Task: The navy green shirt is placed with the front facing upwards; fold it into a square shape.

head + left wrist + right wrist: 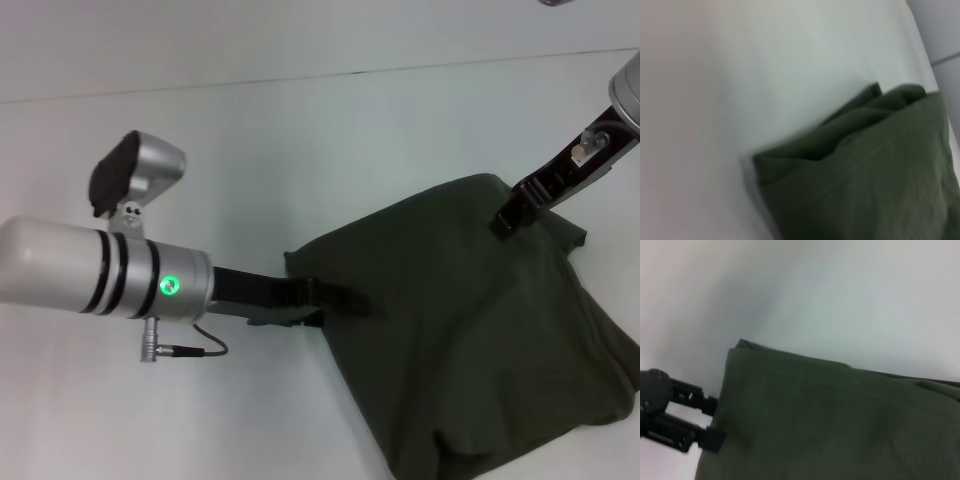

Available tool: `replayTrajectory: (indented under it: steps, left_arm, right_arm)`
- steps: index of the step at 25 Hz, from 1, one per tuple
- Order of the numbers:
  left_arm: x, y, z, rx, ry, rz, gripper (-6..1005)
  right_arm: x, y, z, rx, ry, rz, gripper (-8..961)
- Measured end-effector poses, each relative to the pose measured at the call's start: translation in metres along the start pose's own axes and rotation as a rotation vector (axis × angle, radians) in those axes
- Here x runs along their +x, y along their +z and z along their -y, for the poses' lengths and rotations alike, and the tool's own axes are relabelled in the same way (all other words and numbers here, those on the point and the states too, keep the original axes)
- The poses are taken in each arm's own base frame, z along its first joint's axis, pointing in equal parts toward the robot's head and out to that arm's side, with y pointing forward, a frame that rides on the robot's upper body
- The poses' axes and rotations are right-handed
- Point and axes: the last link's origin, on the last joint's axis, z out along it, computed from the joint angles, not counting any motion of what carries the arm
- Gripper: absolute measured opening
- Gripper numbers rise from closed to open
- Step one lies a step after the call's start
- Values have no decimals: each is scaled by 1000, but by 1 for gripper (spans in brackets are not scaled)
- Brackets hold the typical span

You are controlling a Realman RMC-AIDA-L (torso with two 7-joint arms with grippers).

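Observation:
The navy green shirt (pixel 470 340) lies folded in layers on the white table at the right, plain dark olive side up with no lettering showing. My left gripper (pixel 335 300) reaches in low to the shirt's left edge, one black finger lying over the cloth. In the right wrist view this left gripper (pixel 717 422) shows two fingers standing apart at that edge, with bare table between them. My right gripper (pixel 505 222) hovers above the shirt's far edge near its back corner. The left wrist view shows the stacked layers of the shirt's (pixel 865 175) corner lying on the table.
The white table (pixel 300 130) stretches bare to the left and behind the shirt. A seam line (pixel 400 68) runs across at the back. The left arm's silver forearm (pixel 100 265) hangs over the left part of the table.

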Motion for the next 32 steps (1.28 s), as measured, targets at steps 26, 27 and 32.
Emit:
replayTrajectory:
  steps: [26,27,32]
  left_arm:
    - [3,6,-12,-1,39,54,374]
    - [2,7,-12,-1,43,59,353]
    - [2,4,-16,-13,67,80,167]
  right_arm:
    - [4,1,2,-9,7,-6,392]
    - [4,1,2,-8,8,-5,393]
    - [4,2,3,-9,9,-5,393]
